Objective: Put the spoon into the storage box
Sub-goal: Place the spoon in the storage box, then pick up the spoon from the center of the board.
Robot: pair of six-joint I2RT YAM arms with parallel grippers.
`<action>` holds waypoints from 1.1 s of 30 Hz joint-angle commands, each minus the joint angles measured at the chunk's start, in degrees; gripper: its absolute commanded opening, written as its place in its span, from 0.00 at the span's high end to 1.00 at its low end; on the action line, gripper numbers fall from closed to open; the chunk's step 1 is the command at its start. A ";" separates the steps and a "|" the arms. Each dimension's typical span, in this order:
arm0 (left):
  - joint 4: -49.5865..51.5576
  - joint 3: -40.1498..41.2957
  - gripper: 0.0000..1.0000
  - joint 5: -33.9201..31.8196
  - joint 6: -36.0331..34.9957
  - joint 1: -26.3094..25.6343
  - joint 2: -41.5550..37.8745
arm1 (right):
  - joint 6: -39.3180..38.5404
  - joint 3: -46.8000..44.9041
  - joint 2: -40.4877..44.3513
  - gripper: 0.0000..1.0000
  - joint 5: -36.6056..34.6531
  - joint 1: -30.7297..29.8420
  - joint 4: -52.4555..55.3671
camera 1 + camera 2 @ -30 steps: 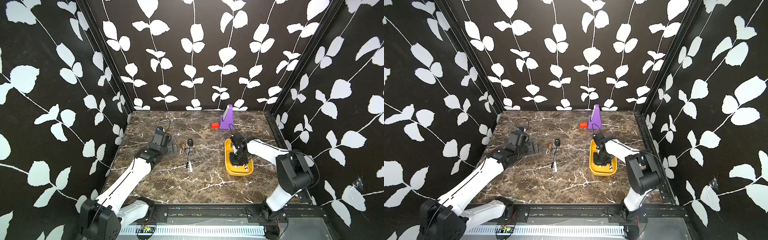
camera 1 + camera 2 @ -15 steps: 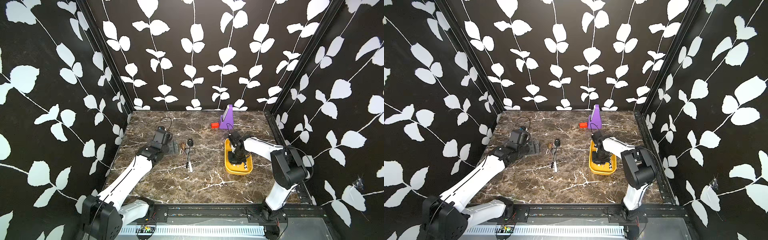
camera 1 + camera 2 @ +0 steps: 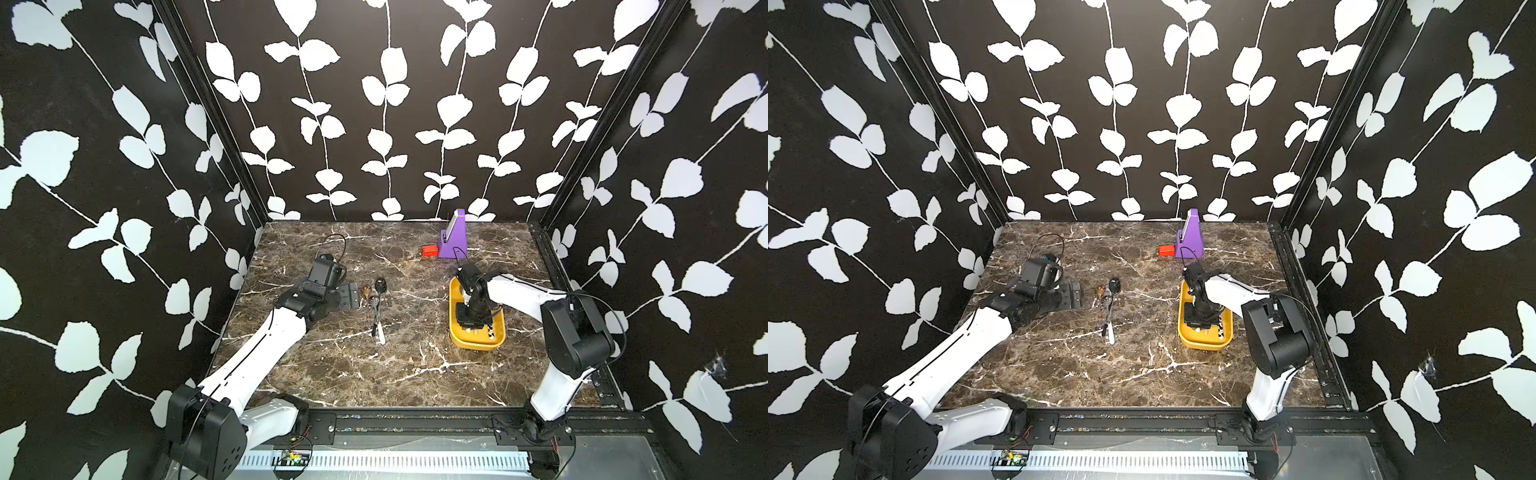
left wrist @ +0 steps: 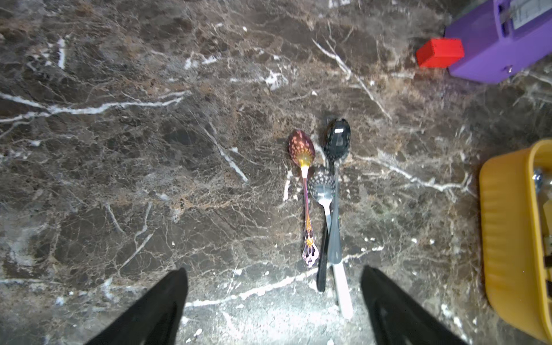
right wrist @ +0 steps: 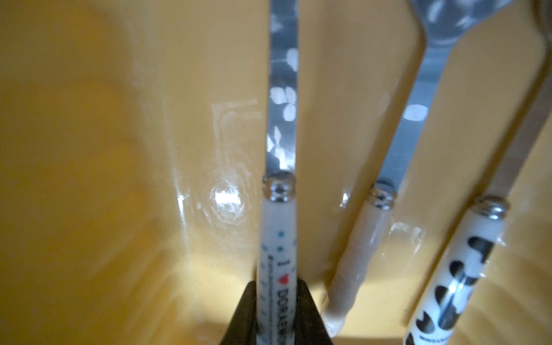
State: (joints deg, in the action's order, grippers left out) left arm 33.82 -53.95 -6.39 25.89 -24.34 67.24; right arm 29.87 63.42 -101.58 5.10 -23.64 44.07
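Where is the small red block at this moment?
In both top views the red block sits near the table's back edge, just beside the purple stand, on its left.

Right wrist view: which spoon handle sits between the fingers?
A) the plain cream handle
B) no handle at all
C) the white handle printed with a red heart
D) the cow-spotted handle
C: the right gripper's fingers hug both sides of the heart-printed handle, while the cream handle and the cow-spotted handle lie free beside it in the storage box.
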 commanded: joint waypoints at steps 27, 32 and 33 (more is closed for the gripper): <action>14.08 -12.49 0.29 3.70 7.51 -17.55 21.99 | -0.69 1.87 16.72 0.64 2.75 2.94 -4.88; 14.08 -15.71 0.39 4.49 6.59 -20.20 28.64 | -0.06 0.39 16.83 0.64 3.36 2.98 -6.27; 13.87 -15.78 0.40 4.84 6.58 -20.31 29.70 | 0.11 0.14 16.77 0.63 3.45 2.94 -6.57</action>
State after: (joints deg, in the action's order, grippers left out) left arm 46.15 -67.83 -1.54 32.38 -43.83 95.46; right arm 29.36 65.49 -84.49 7.88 -20.93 39.27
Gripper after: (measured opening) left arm 0.607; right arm 0.364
